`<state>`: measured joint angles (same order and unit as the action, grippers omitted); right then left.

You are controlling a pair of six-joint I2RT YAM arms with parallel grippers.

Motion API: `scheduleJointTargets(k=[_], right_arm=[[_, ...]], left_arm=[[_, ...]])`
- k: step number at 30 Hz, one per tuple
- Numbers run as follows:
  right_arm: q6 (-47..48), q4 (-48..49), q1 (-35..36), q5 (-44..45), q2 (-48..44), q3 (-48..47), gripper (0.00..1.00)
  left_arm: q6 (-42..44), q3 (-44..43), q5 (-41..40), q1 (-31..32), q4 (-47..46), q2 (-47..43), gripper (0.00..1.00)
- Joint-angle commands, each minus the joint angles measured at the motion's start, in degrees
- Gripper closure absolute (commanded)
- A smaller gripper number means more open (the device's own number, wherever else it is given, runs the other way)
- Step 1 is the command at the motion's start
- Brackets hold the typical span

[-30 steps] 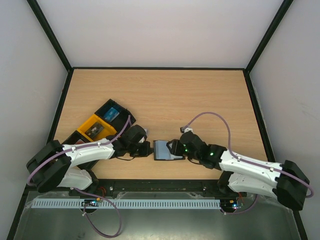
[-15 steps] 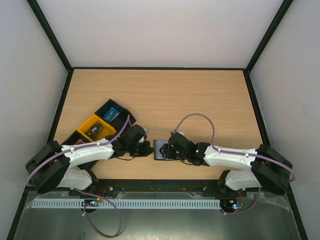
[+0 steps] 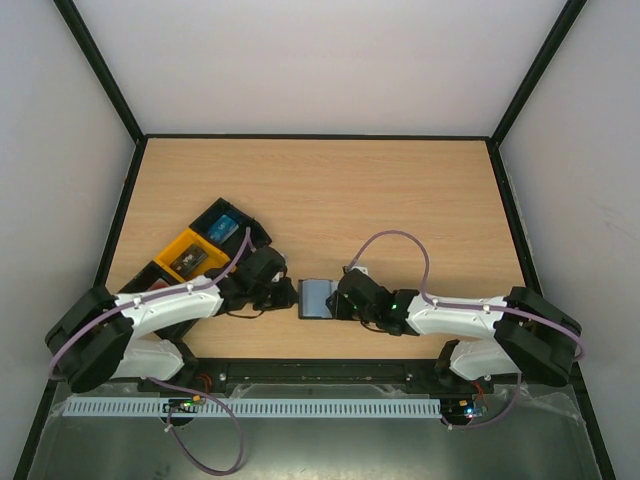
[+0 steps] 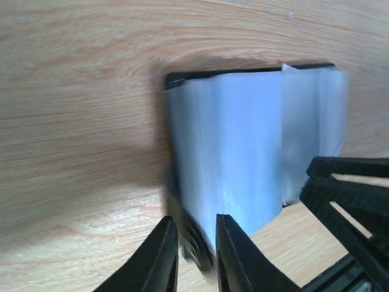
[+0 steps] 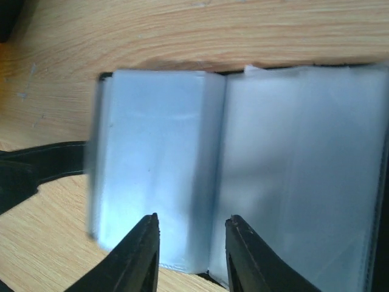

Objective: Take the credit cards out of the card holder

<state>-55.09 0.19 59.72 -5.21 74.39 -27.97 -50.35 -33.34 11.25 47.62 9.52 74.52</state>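
Card holder [image 3: 318,298] lies open on the table [image 3: 400,190], close to the near edge and between the two arms. Its left and right ends each meet a gripper, so there is no free room at either end. Open wood beyond it, toward the far rim and the whole right half.

Left gripper [image 3: 290,297]: in wrist view [image 4: 194,224] the jaws are nearly closed, a narrow gap only, w/ the holder's black edge [image 4: 197,252] loose between the fingers [image 4: 165,255]. Translucent sleeve [image 4: 243,140] fans up and away from the tips; view is blurred.

Right gripper [image 3: 342,300]: in wrist view [image 5: 194,222] the jaws are parted a moderate amt, straddling the lower edge of the sleeves [image 5: 267,158] near their fold. Fingers [image 5: 138,255] overlap the plastic; cannot tell if they press on it, and no clamp is visible.

Sleeves read pale grey-blue in both wrist views. Contents not resolvable.

Containers, left side, hard by the left rim and just behind the left arm:
- black tray [image 3: 243,217], holds a blue card [image 3: 222,227], lying flat.
- orange tray [image 3: 172,250], adjoining it, holds a dark item [image 3: 188,261], too small to ID.
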Motion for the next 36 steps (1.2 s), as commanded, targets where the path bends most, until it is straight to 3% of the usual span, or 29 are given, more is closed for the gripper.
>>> scheduleJointTargets(k=[1,7,10,17,36], right_arm=[[0.2,5.9,0.4,-0.5,0.7,2.5,0.71],[0.3,7.9,0.4,-1.1,0.3,3.6,0.73],[0.5,7.9,0.4,-0.7,0.3,3.3,0.75],[2.0,3.8,0.1,3.5,0.5,-1.0,0.77],[-1.9,13.1,-0.8,0.5,6.0,6.2,0.86]], left_arm=[[-1.0,-0.5,-1.0,-0.4,2.6,-3.5,0.72],[-2.3,-0.9,0.5,-0.6,0.5,-7.7,0.45],[-2.5,-0.3,1.6,-0.5,-1.9,-8.4,0.4],[-5.3,3.8,10.8,-1.7,-13.4,-6.6,0.43],[-5.8,6.6,15.9,-6.4,-25.6,-0.3,0.45]])
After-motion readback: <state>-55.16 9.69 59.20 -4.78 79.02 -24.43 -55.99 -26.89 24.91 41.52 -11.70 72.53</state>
